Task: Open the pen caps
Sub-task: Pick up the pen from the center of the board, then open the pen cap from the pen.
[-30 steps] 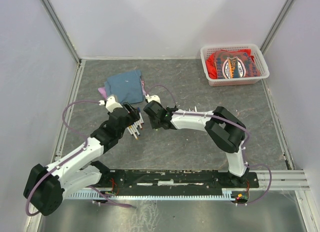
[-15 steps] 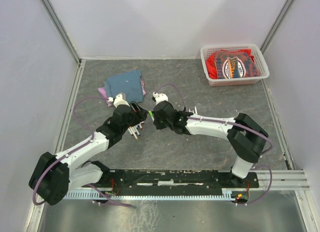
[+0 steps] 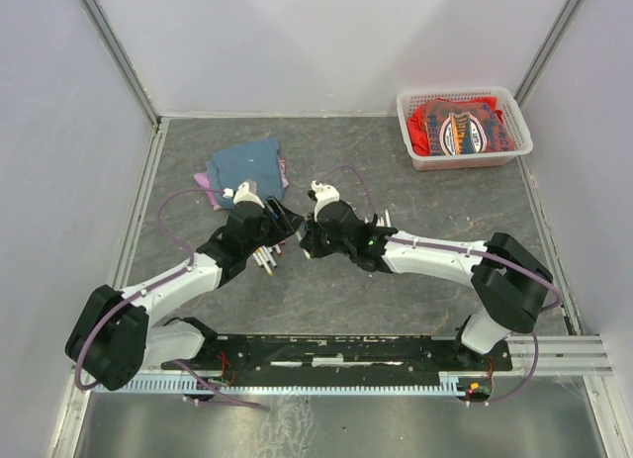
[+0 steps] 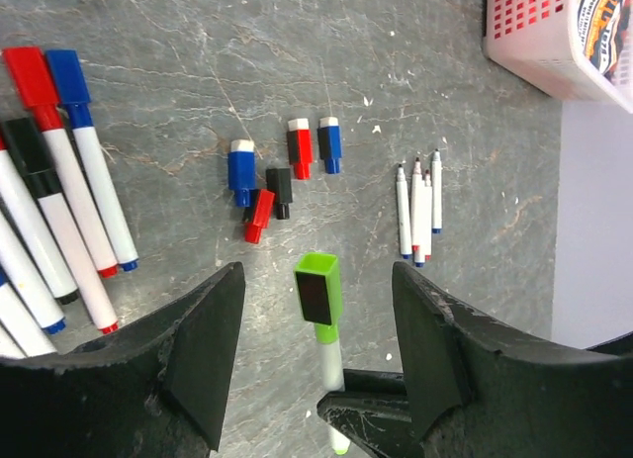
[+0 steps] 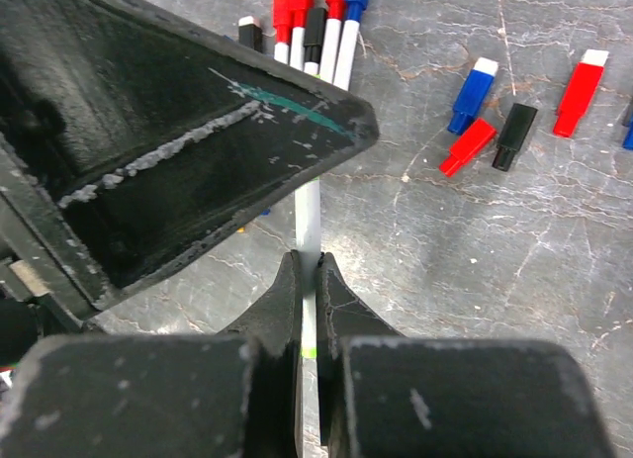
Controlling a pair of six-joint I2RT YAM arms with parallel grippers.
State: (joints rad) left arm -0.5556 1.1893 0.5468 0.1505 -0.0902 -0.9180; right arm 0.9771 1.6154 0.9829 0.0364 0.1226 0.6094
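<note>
My right gripper (image 5: 308,265) is shut on the white barrel of a green pen (image 5: 310,216), held off the table. Its green pen cap (image 4: 318,292) stands between the wide-open fingers (image 4: 213,324) of my left gripper (image 4: 316,320), touching neither. From above, the left gripper (image 3: 286,224) and right gripper (image 3: 306,239) meet nose to nose. Several loose pen caps, blue (image 4: 241,169), red (image 4: 299,146) and black (image 4: 281,191), lie on the table. Several uncapped pens (image 4: 418,206) lie to their right. Capped red, blue and black pens (image 4: 59,171) lie at the left.
A white basket (image 3: 406,112) with red cloth stands at the back right, and its corner shows in the left wrist view (image 4: 534,43). A folded blue cloth (image 3: 247,169) lies behind the left gripper. Grey walls close in the table on three sides.
The left gripper has swung right toward the right gripper, and the green cap now sits between its open jaws. The right arm has stretched out, its elbow moving right, still gripping the pen.
</note>
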